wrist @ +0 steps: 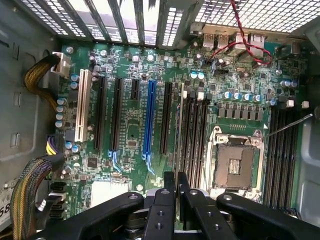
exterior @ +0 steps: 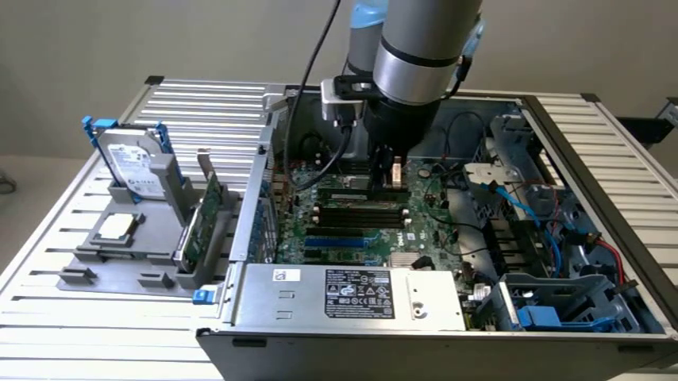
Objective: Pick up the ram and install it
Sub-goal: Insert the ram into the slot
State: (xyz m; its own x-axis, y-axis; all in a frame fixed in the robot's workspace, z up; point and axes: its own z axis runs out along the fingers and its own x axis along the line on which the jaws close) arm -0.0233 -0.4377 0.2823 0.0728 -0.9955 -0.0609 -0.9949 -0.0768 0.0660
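Pinching one ram, one pincer above one motherboard.

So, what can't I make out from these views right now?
- Whether the gripper holds the ram: exterior view, too small; wrist view, shut fingers hide what lies between.
- Near ends of the memory slots: wrist view, behind the fingers.
- Text on the power supply label: exterior view, too small.

The table is ribbed bare metal, the tray matt plastic, the pincer smooth and matt.
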